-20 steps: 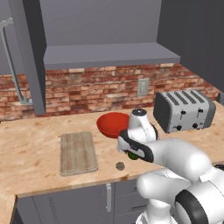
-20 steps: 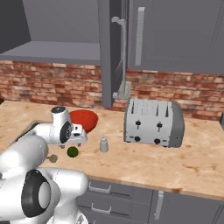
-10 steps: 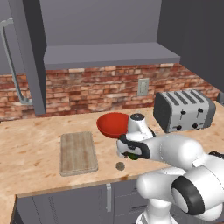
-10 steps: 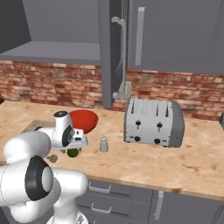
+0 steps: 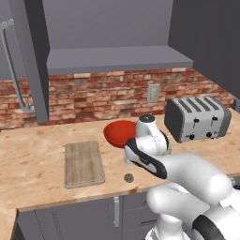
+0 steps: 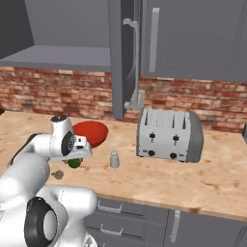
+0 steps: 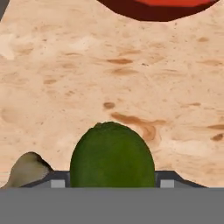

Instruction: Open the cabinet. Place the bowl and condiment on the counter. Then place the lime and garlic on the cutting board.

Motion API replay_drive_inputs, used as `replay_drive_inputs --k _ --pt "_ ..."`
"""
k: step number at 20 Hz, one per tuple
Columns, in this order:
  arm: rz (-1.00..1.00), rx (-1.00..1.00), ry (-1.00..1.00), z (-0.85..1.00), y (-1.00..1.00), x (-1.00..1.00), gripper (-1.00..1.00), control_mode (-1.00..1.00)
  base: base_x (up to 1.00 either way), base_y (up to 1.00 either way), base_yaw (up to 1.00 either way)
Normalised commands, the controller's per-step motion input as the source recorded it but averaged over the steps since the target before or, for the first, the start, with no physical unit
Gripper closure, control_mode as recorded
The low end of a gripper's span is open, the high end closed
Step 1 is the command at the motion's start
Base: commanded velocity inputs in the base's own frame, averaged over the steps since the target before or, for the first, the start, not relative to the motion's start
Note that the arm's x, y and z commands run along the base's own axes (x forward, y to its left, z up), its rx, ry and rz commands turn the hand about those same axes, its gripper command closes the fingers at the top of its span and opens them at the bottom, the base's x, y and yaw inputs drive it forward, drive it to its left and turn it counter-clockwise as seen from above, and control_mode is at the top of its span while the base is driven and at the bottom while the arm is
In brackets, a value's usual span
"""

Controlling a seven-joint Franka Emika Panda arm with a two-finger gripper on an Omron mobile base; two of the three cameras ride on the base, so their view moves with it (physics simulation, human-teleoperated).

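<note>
The dark green lime (image 7: 112, 162) is held just above the tan counter (image 5: 28, 154), and my gripper (image 7: 112, 184) stands down over it with a fingertip tight against each side. From the right, the lime (image 6: 74, 163) peeks out under the hand. The grey-brown garlic (image 5: 128, 177) lies just beside it, nearer the counter's front edge. The red bowl (image 5: 117, 132) sits on the counter right behind the hand. The wooden cutting board (image 5: 83, 164) lies bare to the left. A small grey condiment shaker (image 6: 114, 159) stands right of the lime. The wall cabinet door (image 6: 123, 58) stands open.
A silver toaster (image 6: 169, 135) stands on the counter to the right, against the brick wall. The other open cabinet door (image 5: 30, 56) hangs above the left end of the counter. Lower grey cabinets run beneath the front edge.
The hand has begun to lift the lime, and its jaws have narrowed from wide open onto the lime's sides. Bowl, garlic and board have not moved.
</note>
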Motion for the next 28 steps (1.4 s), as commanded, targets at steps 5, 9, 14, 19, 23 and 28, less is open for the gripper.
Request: replay_drive_inputs --k 5,9,14,19,23,28 --pt "0.15 0.00 -0.15 0.62 0.70 0.16 1.00 -1.00 0.00 0.00 0.00" --pt "0.25 0.00 -0.01 0.28 0.75 0.32 1.00 -1.00 0.00 0.00 0.00" --pt "0.27 0.04 0.00 0.30 0.51 0.51 1.00 -1.00 0.00 0.00 0.00" --pt "0.25 0.01 -0.02 0.17 0.48 0.43 1.00 -1.00 0.00 0.00 0.00" --pt "0.19 0.00 0.00 -0.09 0.72 0.31 1.00 -1.00 0.00 0.00 0.00" --pt "0.07 -0.01 0.00 -0.29 0.51 0.46 1.00 -1.00 0.00 0.00 0.00"
